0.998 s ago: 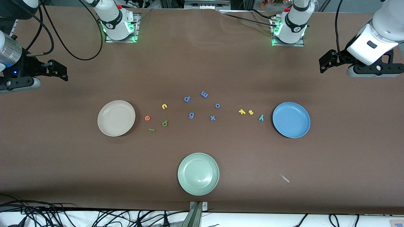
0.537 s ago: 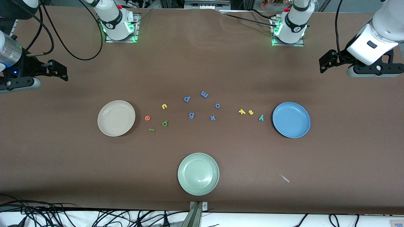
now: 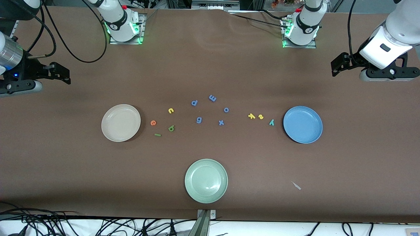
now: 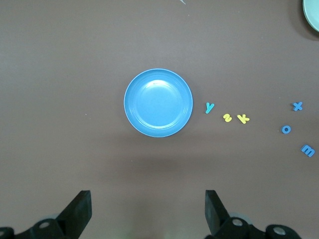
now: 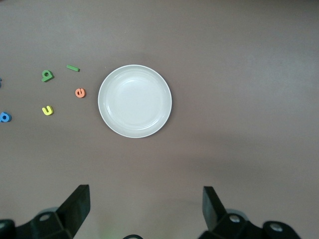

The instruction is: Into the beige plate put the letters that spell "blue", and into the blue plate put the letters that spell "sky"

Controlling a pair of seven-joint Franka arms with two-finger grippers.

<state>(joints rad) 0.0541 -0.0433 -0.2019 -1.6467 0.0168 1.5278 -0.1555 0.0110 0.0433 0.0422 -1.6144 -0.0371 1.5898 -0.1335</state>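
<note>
Desk (image 3: 210,65) carries the beige plate (image 3: 121,123) and the blue plate (image 3: 303,124), both bare; b (image 3: 171,128), l (image 3: 157,134), u (image 3: 170,110), e (image 3: 153,123) lie beside beige, s (image 3: 261,116), k (image 3: 251,116), y (image 3: 271,122) beside blue. Left hand (image 4: 147,211) and right hand (image 5: 144,209) hang open, empty, over the desk's ends.

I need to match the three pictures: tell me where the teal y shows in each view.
Front view: the teal y lies on the table beside the blue plate, at the end of the yellow k, s row.
Left wrist view: the teal y lies just beside the blue plate.
Right wrist view: not in it.
Shared landmark: the blue plate, in the front and left wrist views.
</note>
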